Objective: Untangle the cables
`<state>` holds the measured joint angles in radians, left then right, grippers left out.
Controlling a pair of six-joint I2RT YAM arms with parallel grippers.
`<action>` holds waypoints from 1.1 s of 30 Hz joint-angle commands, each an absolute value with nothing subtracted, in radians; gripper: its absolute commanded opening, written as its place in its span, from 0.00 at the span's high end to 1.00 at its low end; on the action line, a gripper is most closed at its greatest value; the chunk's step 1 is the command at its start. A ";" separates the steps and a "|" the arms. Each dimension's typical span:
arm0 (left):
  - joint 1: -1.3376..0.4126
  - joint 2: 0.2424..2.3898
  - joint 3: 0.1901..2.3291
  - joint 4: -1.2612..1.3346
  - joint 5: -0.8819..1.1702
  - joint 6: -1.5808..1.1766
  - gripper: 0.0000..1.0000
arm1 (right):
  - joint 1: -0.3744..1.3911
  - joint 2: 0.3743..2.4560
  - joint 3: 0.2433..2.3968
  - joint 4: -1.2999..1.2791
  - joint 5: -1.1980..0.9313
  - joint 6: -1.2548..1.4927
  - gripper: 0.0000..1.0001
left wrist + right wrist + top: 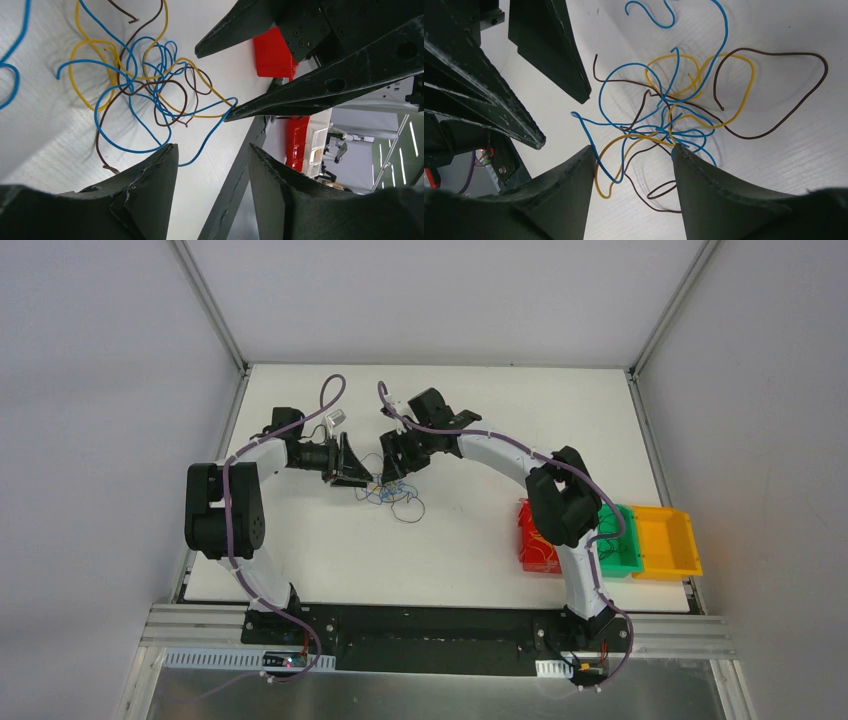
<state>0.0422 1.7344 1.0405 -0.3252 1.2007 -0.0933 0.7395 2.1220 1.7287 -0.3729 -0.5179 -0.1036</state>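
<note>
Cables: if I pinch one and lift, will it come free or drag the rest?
Probably floppy but springy: the cables hold curly loops. Likely light and interlaced, so one would drag others. Thin beside the right gripper, they may slip.

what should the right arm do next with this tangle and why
Probably close the right gripper: its open jaws straddle blue and yellow strands at the edge of the cable tangle, so a pinch there could pull one free.

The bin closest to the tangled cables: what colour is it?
Red; the bin shows best in the top external view.
</note>
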 commanded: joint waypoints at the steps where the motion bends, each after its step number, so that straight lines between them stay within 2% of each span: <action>1: 0.006 1.735 0.992 -0.255 1.238 -0.101 0.48 | 0.743 2.124 1.705 -0.333 -0.531 -0.062 0.40; 6: -0.021 1.727 0.966 -0.217 1.235 -0.138 0.59 | 0.743 2.134 1.687 -0.295 -0.497 -0.026 0.40; 8: -0.029 1.723 0.960 -0.191 1.230 -0.174 0.66 | 0.743 2.136 1.676 -0.263 -0.462 0.010 0.40; 11: -0.042 1.690 0.939 -0.098 1.233 -0.276 0.94 | 0.744 2.141 1.660 -0.215 -0.405 0.078 0.40; 12: -0.043 1.665 0.924 -0.032 1.238 -0.344 1.00 | 0.746 2.145 1.659 -0.209 -0.379 0.097 0.40; 16: -0.043 1.529 0.868 0.311 1.241 -0.690 1.00 | 0.752 2.149 1.653 -0.185 -0.305 0.150 0.40; 20: -0.044 1.422 0.888 0.522 1.222 -0.968 1.00 | 0.753 2.143 1.642 -0.155 -0.253 0.179 0.39; 26: -0.043 1.325 1.044 0.611 1.215 -1.127 1.00 | 0.751 2.136 1.619 -0.146 -0.209 0.160 0.45; 33: -0.040 1.310 1.436 0.542 1.176 -1.125 1.00 | 0.720 2.128 1.562 -0.147 -0.200 0.097 0.48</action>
